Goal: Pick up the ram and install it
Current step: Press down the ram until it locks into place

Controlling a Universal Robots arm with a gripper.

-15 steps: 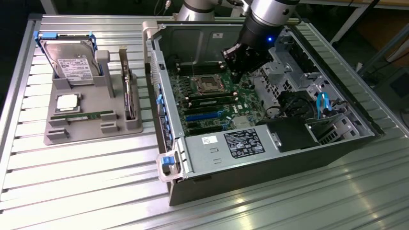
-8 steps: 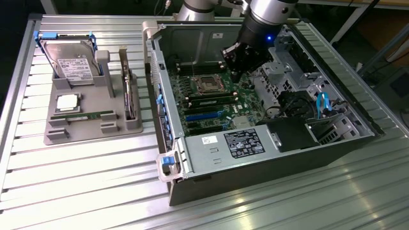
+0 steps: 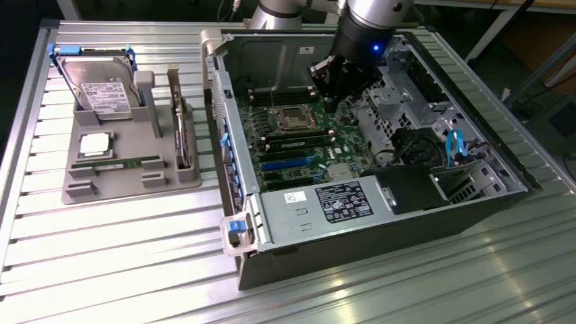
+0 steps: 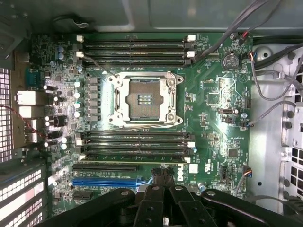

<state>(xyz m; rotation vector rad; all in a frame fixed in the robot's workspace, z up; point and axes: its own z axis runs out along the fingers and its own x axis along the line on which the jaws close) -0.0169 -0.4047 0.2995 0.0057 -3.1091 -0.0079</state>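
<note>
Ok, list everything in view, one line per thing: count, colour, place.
Computer case: one, black, open, on the exterior view's right side of the table.
Motherboard: one, green, inside the case.
Processor socket: one, silver, empty, mid-board between the memory slots.
Power supply: one, grey with black label, at the case's near end.
Holder tray: one, grey, on the exterior view's left of the case.
Hard drive: one, silver with white label, standing at the tray's far end.
Processor chip: one, silver, square, mid-tray.
Ram: two, green sticks, one lying in the tray nearer than the chip, one in a motherboard memory slot.
Table: one, slatted metal.
Pincer: one, black, shut, empty, over the motherboard.
</note>
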